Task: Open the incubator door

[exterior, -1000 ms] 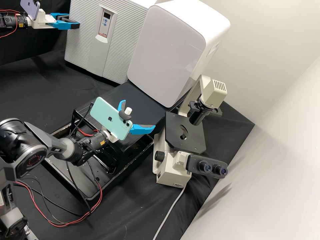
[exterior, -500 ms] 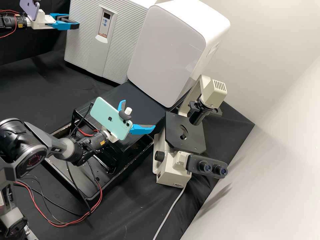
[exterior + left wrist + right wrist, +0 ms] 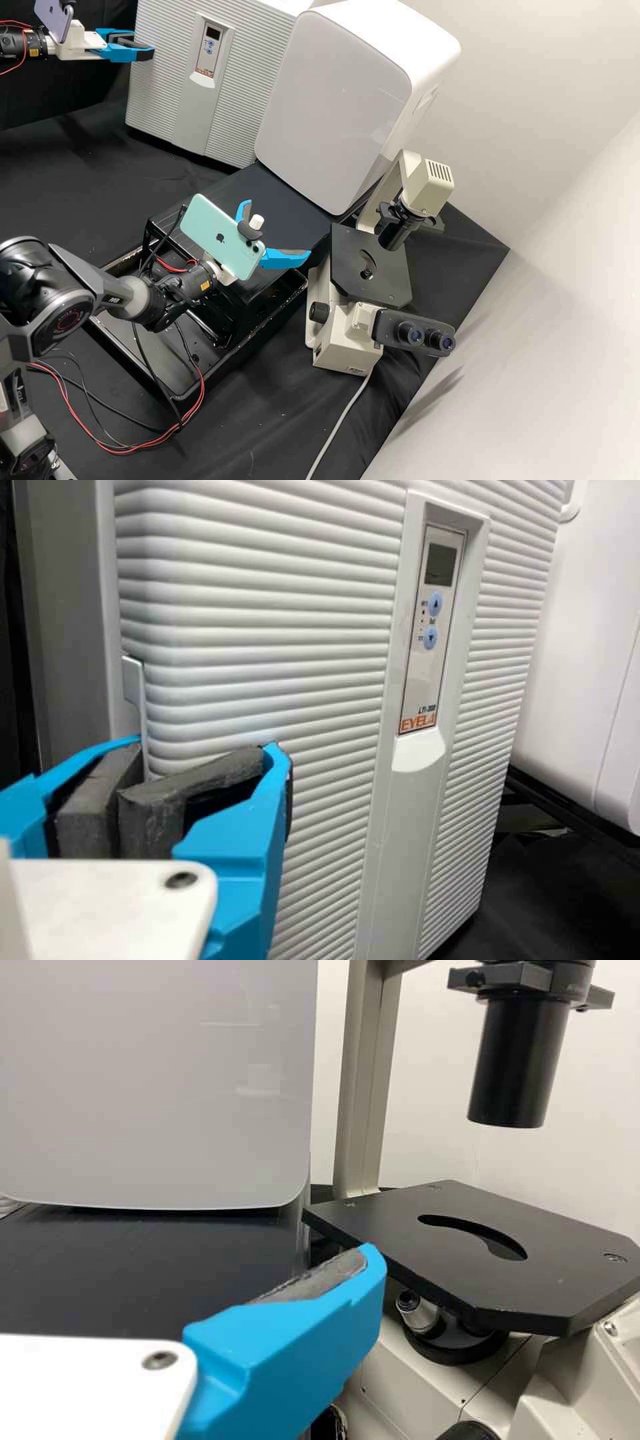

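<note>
My left gripper (image 3: pixel 144 44) grasps the incubator door by its edge

My two left pads (image 3: pixel 205 777) press in on either side of the ridged door (image 3: pixel 167 87), at its side edge well apart from the control panel (image 3: pixel 211 50). The incubator (image 3: pixel 70 610) stands on the black counter (image 3: pixel 73 167), well away from the counter corner by the wall (image 3: pixel 553 353), with the smooth white cabinet (image 3: pixel 340 107) beside it. I can't tell how wide any gap behind the door is.

My right gripper (image 3: pixel 278 227) is released, its fingers spread with nothing between them, above the black stand (image 3: pixel 283 193). It hangs near the microscope (image 3: pixel 347 337), which stands along the counter's wall-side edge, near that corner.
</note>
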Robot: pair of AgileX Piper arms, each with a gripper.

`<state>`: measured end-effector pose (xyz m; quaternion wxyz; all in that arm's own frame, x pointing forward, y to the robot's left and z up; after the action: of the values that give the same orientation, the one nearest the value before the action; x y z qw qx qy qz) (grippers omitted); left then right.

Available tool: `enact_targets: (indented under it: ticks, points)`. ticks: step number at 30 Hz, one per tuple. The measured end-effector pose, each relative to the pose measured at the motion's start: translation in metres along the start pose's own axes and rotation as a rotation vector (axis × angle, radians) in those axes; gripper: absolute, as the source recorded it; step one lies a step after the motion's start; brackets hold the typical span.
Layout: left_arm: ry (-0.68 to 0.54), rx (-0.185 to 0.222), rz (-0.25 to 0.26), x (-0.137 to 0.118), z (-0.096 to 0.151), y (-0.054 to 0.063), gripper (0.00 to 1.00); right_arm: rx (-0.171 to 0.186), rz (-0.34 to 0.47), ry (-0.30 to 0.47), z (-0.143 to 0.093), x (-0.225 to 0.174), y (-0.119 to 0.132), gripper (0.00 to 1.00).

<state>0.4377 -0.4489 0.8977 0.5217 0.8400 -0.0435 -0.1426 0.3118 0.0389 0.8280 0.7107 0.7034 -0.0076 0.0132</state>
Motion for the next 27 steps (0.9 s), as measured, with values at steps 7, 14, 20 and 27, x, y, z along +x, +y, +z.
enact_targets:
  ticks: [7, 14, 20, 27]
  points:
    - [-0.02, -0.015, -0.001, -0.013, 0.009, 0.0, 0.0, 0.0, 0.0, 0.0, 0.0, 0.0, 0.0, 1.0]
    - [-0.06, -0.04, 0.0, -0.032, 0.017, -0.006, 0.0, 0.0, 0.0, 0.0, 0.0, 0.0, 0.0, 1.0]
    - [-0.117, -0.044, 0.019, -0.052, 0.025, -0.007, 0.0, 0.0, 0.0, 0.0, 0.0, 0.0, 0.0, 1.0]
    - [-0.137, -0.066, 0.057, -0.071, 0.03, -0.004, 0.0, 0.0, 0.0, 0.0, 0.0, 0.0, 0.0, 1.0]
